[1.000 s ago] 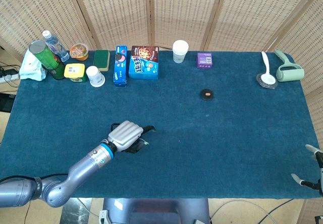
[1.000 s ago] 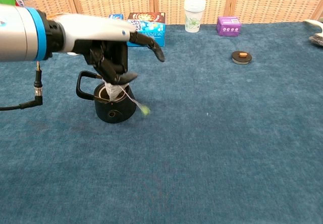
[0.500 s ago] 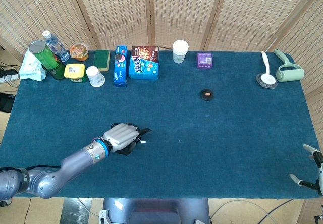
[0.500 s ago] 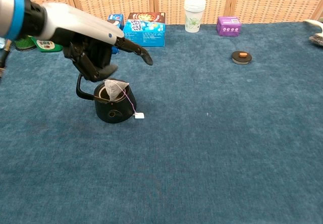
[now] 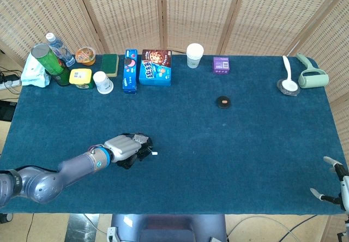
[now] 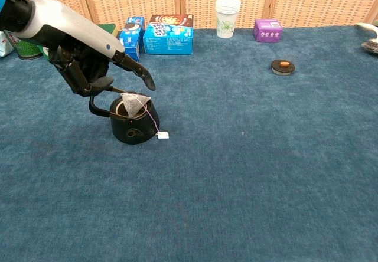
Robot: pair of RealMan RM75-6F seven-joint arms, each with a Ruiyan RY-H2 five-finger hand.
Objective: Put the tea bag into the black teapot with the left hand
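The black teapot (image 6: 133,127) stands on the blue cloth, handle to the left. The white tea bag (image 6: 135,104) sits in its mouth, sticking up above the rim. Its string runs down the pot's right side to a small white tag (image 6: 163,135) on the cloth. My left hand (image 6: 87,61) hovers up and left of the pot with fingers apart, one stretched toward the pot, holding nothing. From the head view, the left hand (image 5: 123,146) covers most of the teapot (image 5: 143,150); the tag (image 5: 155,153) shows beside it. My right hand (image 5: 341,185) sits at the table's near right corner, fingers spread, empty.
The small black teapot lid (image 6: 283,66) lies right of centre. Along the back edge stand blue snack boxes (image 6: 169,34), a paper cup (image 6: 227,17) and a purple box (image 6: 267,30). Bottles and tubs (image 5: 57,62) crowd the far left; a white scrubbing brush lies far right.
The left hand let go of the tea bag, which now rests in the teapot's mouth, and pulled back up and left. The tag dropped to the cloth.
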